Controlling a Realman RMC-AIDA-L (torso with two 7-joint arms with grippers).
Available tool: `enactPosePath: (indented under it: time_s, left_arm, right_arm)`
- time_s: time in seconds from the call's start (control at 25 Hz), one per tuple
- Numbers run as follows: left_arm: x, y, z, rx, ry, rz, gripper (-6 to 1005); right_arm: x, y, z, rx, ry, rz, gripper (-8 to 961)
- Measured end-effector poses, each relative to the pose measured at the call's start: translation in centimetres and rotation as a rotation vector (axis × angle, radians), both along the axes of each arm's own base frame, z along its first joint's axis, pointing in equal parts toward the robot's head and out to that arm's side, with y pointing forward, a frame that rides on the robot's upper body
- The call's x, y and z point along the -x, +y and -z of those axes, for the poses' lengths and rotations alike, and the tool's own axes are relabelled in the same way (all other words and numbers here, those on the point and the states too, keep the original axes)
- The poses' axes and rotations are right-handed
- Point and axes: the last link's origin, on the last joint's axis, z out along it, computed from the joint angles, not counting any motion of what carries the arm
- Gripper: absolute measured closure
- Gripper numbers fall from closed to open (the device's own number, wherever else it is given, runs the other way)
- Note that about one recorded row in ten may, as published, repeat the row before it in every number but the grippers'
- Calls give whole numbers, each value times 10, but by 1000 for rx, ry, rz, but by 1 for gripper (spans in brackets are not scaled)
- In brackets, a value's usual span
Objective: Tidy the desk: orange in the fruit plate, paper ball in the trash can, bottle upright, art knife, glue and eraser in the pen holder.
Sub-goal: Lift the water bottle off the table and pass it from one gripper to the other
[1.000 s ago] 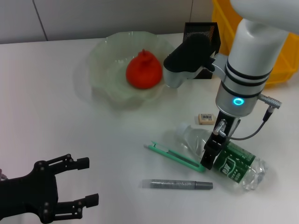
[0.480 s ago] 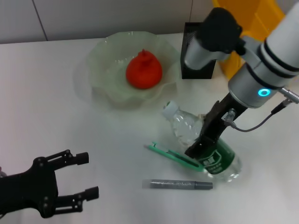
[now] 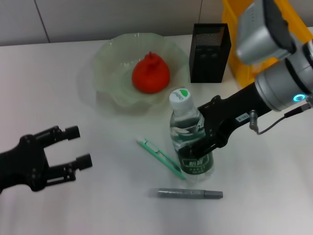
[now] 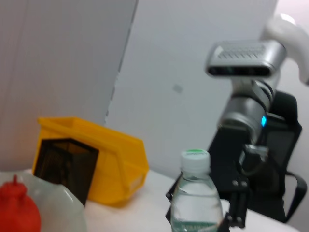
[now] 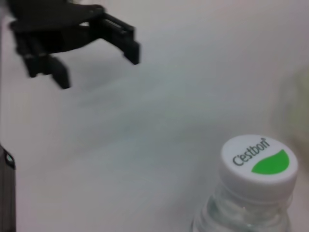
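The clear bottle (image 3: 186, 122) with a green label stands upright on the table, white cap up. My right gripper (image 3: 201, 147) is shut on its lower body from the right. The bottle also shows in the left wrist view (image 4: 195, 205) and the right wrist view (image 5: 259, 162). The orange (image 3: 150, 73) lies in the pale green fruit plate (image 3: 110, 58). The green art knife (image 3: 161, 155) lies just left of the bottle. The grey glue stick (image 3: 190, 194) lies in front. The black mesh pen holder (image 3: 209, 46) stands behind. My left gripper (image 3: 80, 146) is open and empty at the front left. Eraser and paper ball are hidden.
A yellow bin (image 3: 288, 19) stands at the back right, beside the pen holder. My right forearm reaches from the right across the table to the bottle. Bare white tabletop lies between the left gripper and the art knife.
My right gripper has swung the bottle from lying on its side to standing upright. The art knife has shifted a little left. My left gripper has moved slightly back and left.
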Motion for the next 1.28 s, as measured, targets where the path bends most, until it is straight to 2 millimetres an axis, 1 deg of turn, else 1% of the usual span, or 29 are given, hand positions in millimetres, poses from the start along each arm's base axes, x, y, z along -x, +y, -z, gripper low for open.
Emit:
enactPosePath:
  time_s: [0.08,0.16,0.2,0.24,0.28,0.36,0.4,0.44,0.52,0.56,0.64,0.76,0.8,0.84,0.96,1.04,1.16,1.28]
  left_arm:
    - [-7,11,-10,-8,-47,-23,182]
    - [-10,14,-12,-9,-56,-26,182]
    - [-10,14,-12,-9,-56,-26,182]
    - [-14,20,-15,-12,-70,-29,182]
    - [-15,22,-15,-13,-72,-28,183]
    - [-20,27,-16,-16,-77,-23,183]
    - [-20,27,-16,-16,-77,-23,183]
    - [-25,33,-15,-18,-77,-11,183]
    - [-26,34,-15,-19,-76,-6,183]
    - [-30,39,-15,-20,-74,5,184]
    - [-32,40,-14,-20,-72,11,184]
    - [-37,41,-11,-26,-71,60,184]
    - [-37,41,-11,-26,-71,60,184]
    - [-40,40,-6,-39,-74,85,184]
    - [-42,40,-2,-49,-70,97,185]
    - [-42,44,4,-76,-45,102,185]
    - [-42,47,7,-82,-34,98,186]
    - [-45,51,15,-84,-29,99,186]
  right_arm:
    - [-2,-3,-2,-3,45,-40,161]
    - [-3,-4,-5,-19,94,-102,161]
    - [-3,-4,-5,-19,94,-102,161]
    - [-4,-3,-6,-25,107,-122,161]
    - [-4,-3,-6,-28,119,-143,161]
    - [-3,0,-1,-27,147,-196,162]
    - [-3,0,-1,-27,147,-196,162]
    - [-2,2,2,-23,156,-215,162]
    - [1,4,7,-16,176,-250,162]
    - [4,7,12,-11,196,-281,162]
    - [6,8,15,-10,204,-291,162]
    - [15,14,23,10,230,-317,161]
    - [15,14,23,10,230,-317,161]
    - [17,15,25,14,234,-321,161]
    - [23,17,34,24,235,-343,161]
    - [25,17,37,28,237,-349,162]
    - [30,15,46,35,229,-374,162]
    - [31,15,51,35,224,-381,162]
